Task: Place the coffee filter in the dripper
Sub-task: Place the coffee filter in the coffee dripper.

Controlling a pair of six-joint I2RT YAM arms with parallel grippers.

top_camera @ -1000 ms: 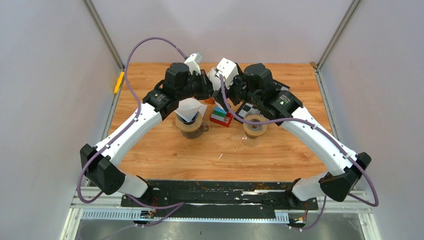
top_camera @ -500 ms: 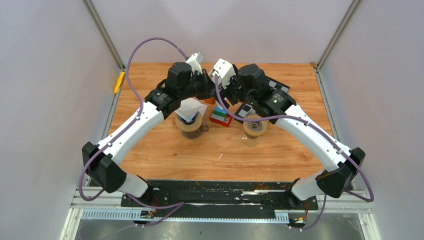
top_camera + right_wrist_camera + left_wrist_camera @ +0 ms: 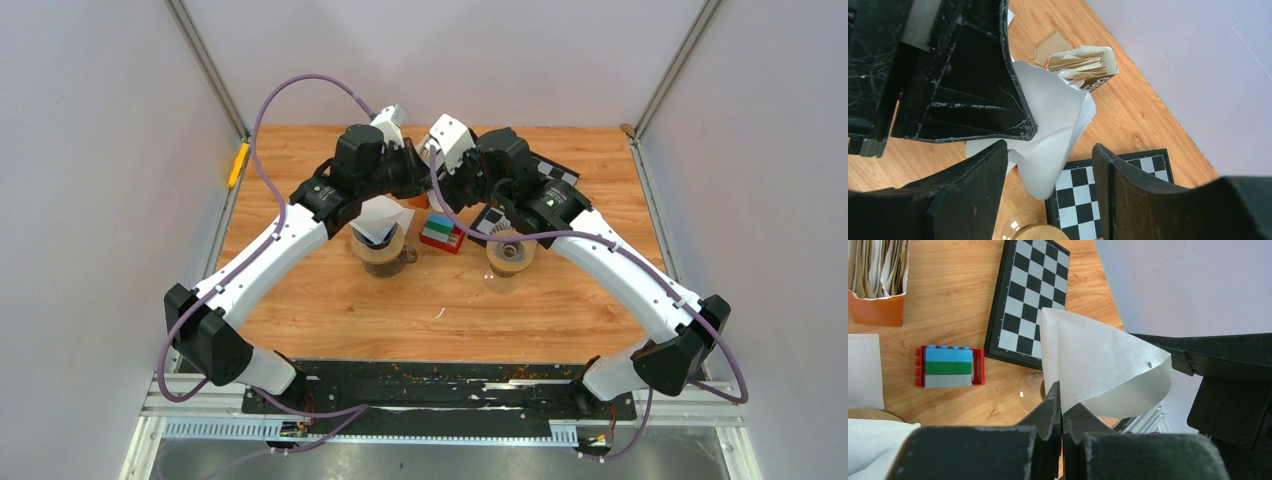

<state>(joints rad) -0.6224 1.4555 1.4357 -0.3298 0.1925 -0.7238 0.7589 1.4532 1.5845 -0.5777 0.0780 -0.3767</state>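
My left gripper [image 3: 1061, 390] is shut on the lower edge of a white paper coffee filter [image 3: 1098, 365], which curls open above its fingers. In the right wrist view the same filter [image 3: 1053, 120] hangs from the left gripper's black fingers. Its tip sits between my right gripper's [image 3: 1048, 150] open fingers, close to the left one and well apart from the other. A glass dripper with a wooden collar [image 3: 508, 255] stands below and to the right of both grippers, and its rim shows in the right wrist view [image 3: 1035, 231]. In the top view the held filter is hidden between the two wrists.
A second dripper [image 3: 380, 250] holding a white filter [image 3: 380, 218] stands under the left arm. A red, blue and green brick block [image 3: 441, 234] lies between the drippers. An orange box of filters [image 3: 1083, 67] and a checkerboard [image 3: 1030, 300] are behind.
The right arm has shifted a little left toward the left gripper, and its fingers have narrowed around the filter's tip. The left gripper keeps its hold on the filter.
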